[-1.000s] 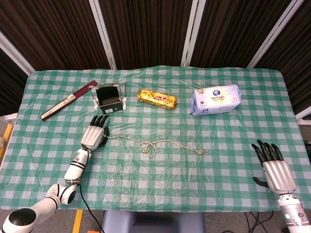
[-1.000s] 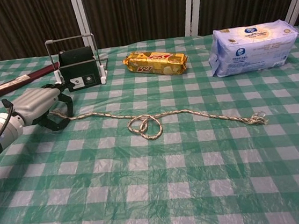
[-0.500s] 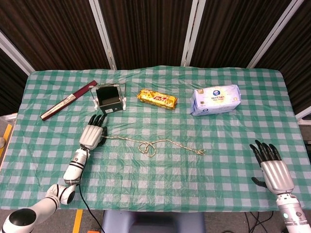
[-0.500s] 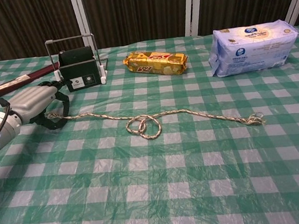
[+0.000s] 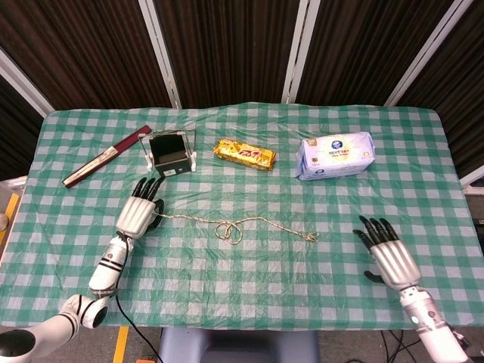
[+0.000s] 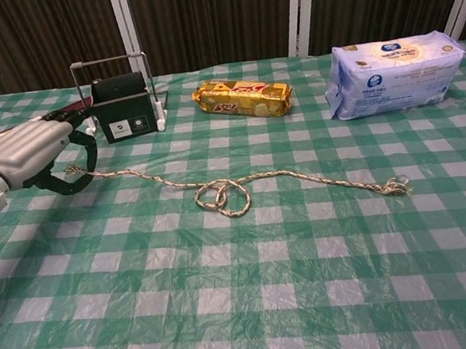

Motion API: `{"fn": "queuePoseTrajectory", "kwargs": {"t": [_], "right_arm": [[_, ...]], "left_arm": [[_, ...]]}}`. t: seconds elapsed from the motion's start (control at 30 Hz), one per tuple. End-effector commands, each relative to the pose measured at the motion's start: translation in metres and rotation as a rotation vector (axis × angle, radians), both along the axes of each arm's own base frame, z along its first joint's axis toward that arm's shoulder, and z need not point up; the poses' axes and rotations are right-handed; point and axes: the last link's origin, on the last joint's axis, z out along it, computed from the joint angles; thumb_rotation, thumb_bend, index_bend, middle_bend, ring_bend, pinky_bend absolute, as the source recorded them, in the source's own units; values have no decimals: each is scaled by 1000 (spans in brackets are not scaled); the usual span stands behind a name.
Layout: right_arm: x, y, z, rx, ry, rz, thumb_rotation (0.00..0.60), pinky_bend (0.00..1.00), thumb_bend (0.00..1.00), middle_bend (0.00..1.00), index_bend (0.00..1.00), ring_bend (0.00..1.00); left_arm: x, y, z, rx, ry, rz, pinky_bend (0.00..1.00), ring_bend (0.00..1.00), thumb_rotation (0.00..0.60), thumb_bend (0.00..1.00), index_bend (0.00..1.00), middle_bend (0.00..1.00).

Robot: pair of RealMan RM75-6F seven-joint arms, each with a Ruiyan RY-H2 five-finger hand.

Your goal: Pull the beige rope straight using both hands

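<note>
Rope (image 5: 240,224) lies looped mid-table in the head view, its near end pinched by my left hand (image 5: 138,214); my right hand (image 5: 389,253) hovers empty, fingers spread, well apart from the frayed end. Chest view: rope (image 6: 223,194) runs from my left hand (image 6: 33,155) toward the tissue pack (image 6: 392,62).

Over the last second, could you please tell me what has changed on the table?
The left hand, gripping the beige rope by its end, drew it leftward, so the loop slid slightly left. The right hand, open, moved in toward the rope's frayed end. The biscuit pack, tissue pack and black box stayed put.
</note>
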Motion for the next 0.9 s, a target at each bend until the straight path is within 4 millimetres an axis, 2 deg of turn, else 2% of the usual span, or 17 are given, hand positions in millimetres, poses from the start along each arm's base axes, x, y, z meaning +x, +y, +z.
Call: {"fn": "queuePoseTrajectory", "kwargs": {"t": [0.03,0.3,0.5,0.63,0.9], "right_arm": [[23,-17,-23,41,3,67,600,0,298,0,518,0],[73,-44,-67,78,41,141,600,0,358,0,551,0],[95,-61,-93,74,85,135,600,0,364,0,552,0],[102,-70,-103,54,99,132,600,0,367,0,549,0],[95,-86,-119,45,113,77,600,0,373,0,548,0]], "left_arm": [[-3,-12,14,11,13,-14,0,0,600,426,622,15],[-1,-18,18,-5,5,-5,0,0,600,426,623,16],[3,-18,22,0,-4,-8,0,0,600,427,627,18],[3,-18,23,2,1,-6,0,0,600,427,632,23],[-1,-17,25,7,9,14,0,0,600,424,631,22]]}}
